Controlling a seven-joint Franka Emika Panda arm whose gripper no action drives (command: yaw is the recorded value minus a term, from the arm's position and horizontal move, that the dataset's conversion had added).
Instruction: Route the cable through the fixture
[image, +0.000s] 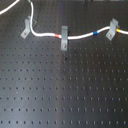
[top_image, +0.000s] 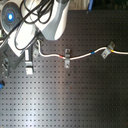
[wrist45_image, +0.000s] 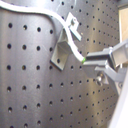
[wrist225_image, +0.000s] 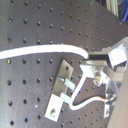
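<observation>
The white cable (image: 80, 36) runs across the black perforated board with red (image: 57, 36), blue (image: 95, 34) and yellow-orange (image: 118, 31) bands. It passes the left fixture (image: 25, 28), the middle fixture (image: 64, 38) and the right fixture (image: 113, 27). My gripper is out of the first exterior view. In both wrist views the gripper (wrist45_image: 88, 63) (wrist225_image: 91, 63) hangs close beside the left fixture (wrist45_image: 62, 50) (wrist225_image: 61, 92), shut on the cable (wrist225_image: 40, 49), which bends into its fingertips. In the second exterior view the arm (top_image: 45, 22) hides most of the gripper.
The board (image: 65, 90) is a flat plate of holes filling the first exterior view. The arm's body and dark hoses fill the second exterior view's upper left. A blue-lit unit (top_image: 10, 17) sits at that corner.
</observation>
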